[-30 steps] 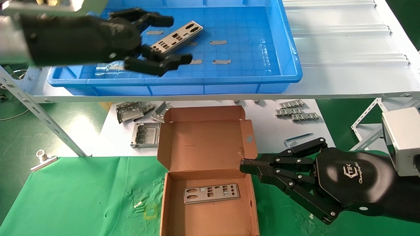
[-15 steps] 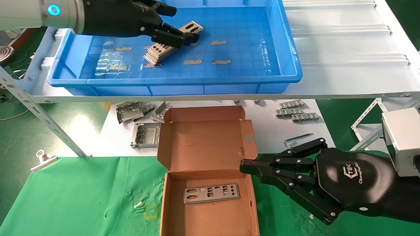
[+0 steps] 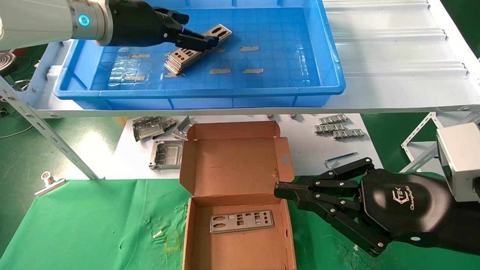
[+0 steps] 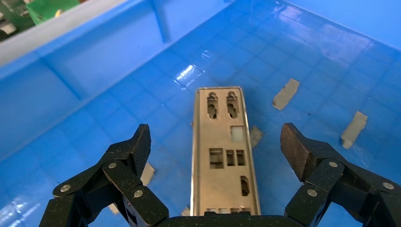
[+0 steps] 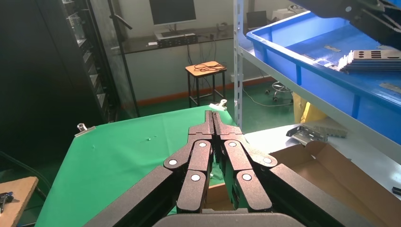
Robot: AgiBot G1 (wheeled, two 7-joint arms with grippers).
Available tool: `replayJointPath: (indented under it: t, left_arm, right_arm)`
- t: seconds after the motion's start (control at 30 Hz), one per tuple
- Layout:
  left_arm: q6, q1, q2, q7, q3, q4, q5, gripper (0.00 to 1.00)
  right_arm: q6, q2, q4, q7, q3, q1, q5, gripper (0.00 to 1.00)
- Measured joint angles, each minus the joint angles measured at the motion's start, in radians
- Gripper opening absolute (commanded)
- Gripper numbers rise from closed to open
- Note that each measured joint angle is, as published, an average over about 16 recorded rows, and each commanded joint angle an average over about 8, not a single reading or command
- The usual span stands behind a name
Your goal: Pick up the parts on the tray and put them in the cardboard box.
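Note:
A stack of silvery-beige port plates (image 3: 187,56) lies on the floor of the blue tray (image 3: 300,56). In the left wrist view the top plate (image 4: 224,151) lies lengthwise between my fingers. My left gripper (image 3: 204,40) is open just over the stack's far end, one finger (image 4: 130,149) on each side, not touching. One plate (image 3: 241,221) lies flat in the open cardboard box (image 3: 236,165). My right gripper (image 3: 279,190) is shut and empty at the box's right wall; it also shows in the right wrist view (image 5: 212,119).
The tray sits on a white shelf (image 3: 393,56) above the box. Grey tape scraps (image 3: 249,48) dot the tray floor. Grey brackets (image 3: 150,127) and ridged strips (image 3: 337,129) lie on the white sheet behind the box. A binder clip (image 3: 48,182) holds the green cloth.
My left gripper has shifted above the tray and come down along the plate stack, its fingers now straddling the stack's far end. The right arm has not moved.

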Motion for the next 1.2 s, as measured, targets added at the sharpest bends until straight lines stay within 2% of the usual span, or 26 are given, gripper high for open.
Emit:
replayJointPath:
  t: [0.07,0.13,0.17,0.33,0.4,0.43,1.2]
  left_arm:
    - [0.000,0.001,0.001,-0.005,0.000,0.005,-0.001,0.99]
    - [0.001,0.004,0.002,-0.008,0.001,0.008,0.000,0.87]
    - [0.003,0.005,0.002,-0.009,0.001,0.009,0.000,0.77]
    - [0.009,0.009,0.001,-0.010,0.003,0.009,0.001,0.15]
    - [0.011,0.010,0.000,-0.008,0.003,0.009,0.001,0.03]
    - [0.012,0.010,-0.001,-0.007,0.003,0.008,0.001,0.00]
    - [0.020,0.016,0.002,0.013,0.003,0.005,-0.004,0.00]
  right_arm:
    - [0.000,0.000,0.000,0.000,0.000,0.000,0.000,0.00]
    - [0.000,0.000,0.000,0.000,0.000,0.000,0.000,0.00]
    - [0.000,0.000,0.000,0.000,0.000,0.000,0.000,0.00]
    - [0.000,0.000,0.000,0.000,0.000,0.000,0.000,0.00]
    - [0.000,0.000,0.000,0.000,0.000,0.000,0.000,0.00]
    - [0.000,0.000,0.000,0.000,0.000,0.000,0.000,0.00]
    - [0.000,0.000,0.000,0.000,0.000,0.000,0.000,0.00]
